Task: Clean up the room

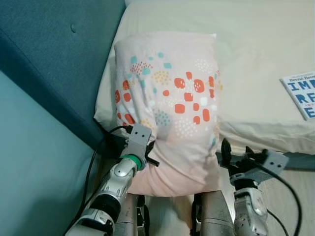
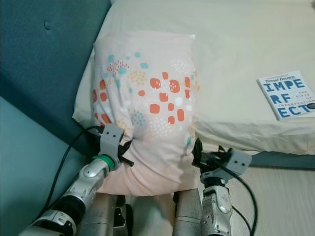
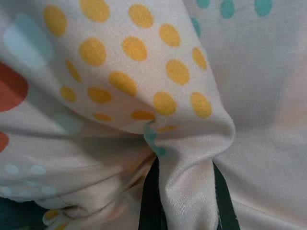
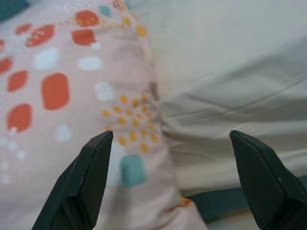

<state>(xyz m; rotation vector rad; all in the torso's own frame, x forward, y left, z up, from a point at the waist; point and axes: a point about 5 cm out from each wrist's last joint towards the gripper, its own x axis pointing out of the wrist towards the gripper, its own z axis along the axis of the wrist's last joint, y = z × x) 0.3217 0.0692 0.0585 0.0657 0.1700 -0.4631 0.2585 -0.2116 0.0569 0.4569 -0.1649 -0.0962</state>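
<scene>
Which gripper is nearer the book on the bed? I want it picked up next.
Right. The right gripper hangs open at the pillow's right edge, on the book's side. The left gripper is pinching pillow fabric on the far side.

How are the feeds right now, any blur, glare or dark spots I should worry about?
Eye views: even soft light, no glare, pillow and book title sharp. Left wrist view: very close, slightly soft fabric pinched by the left gripper. Right wrist view: bright, background soft, the open right gripper framing the pillow edge.
</scene>
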